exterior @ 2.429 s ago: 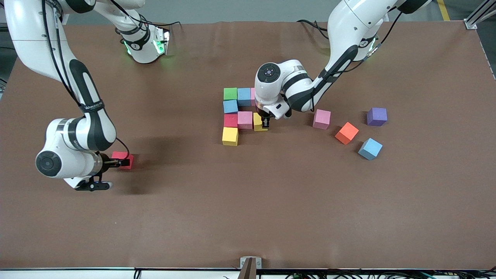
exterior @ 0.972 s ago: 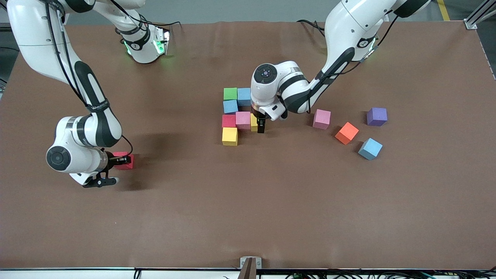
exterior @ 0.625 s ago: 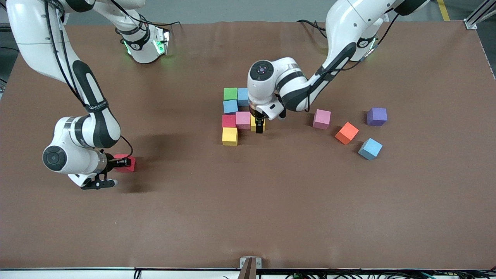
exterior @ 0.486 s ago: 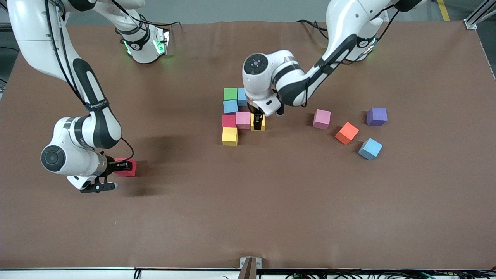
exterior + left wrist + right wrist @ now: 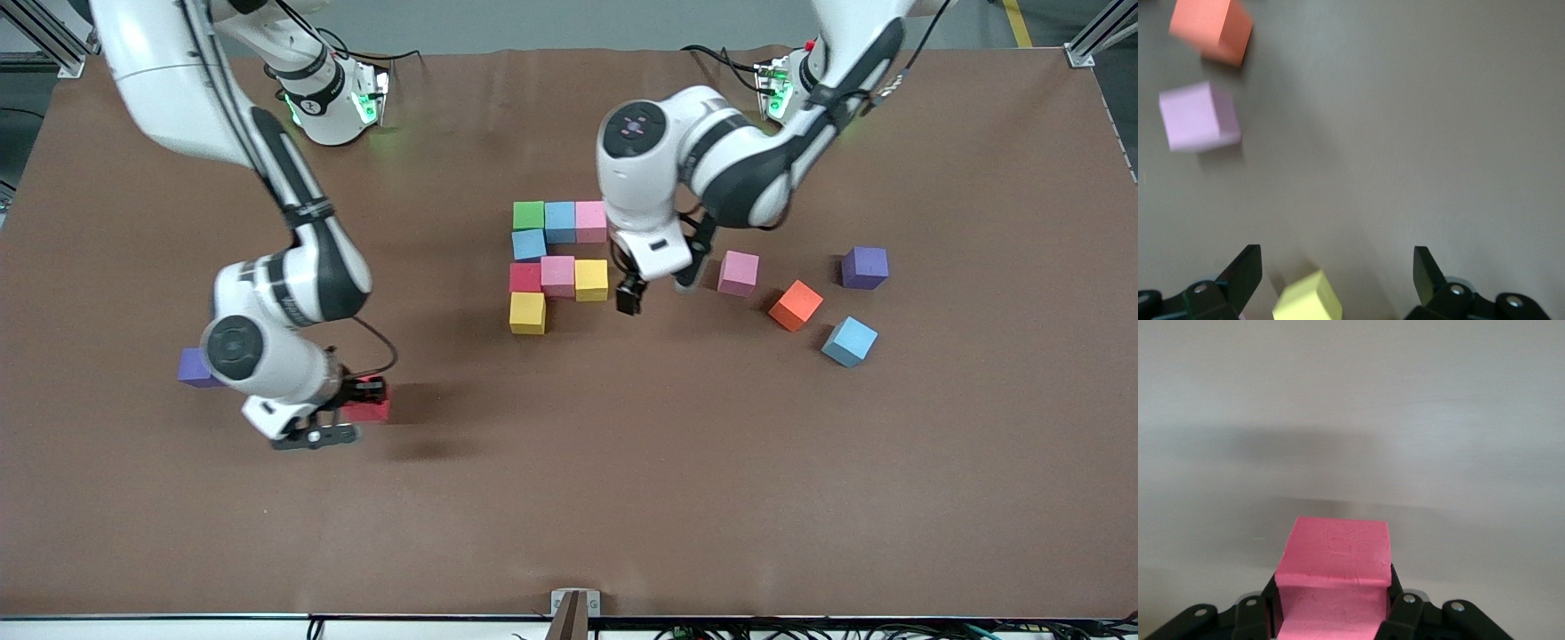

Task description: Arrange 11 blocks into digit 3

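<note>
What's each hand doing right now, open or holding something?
Left hand: open and empty, above the table beside the yellow block.
Right hand: shut on the red block, lifted over bare table.

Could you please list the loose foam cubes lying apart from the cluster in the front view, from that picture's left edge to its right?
Purple foam cube → red foam cube in the right gripper → pink foam cube → orange foam cube → light blue foam cube → second purple foam cube.
</note>
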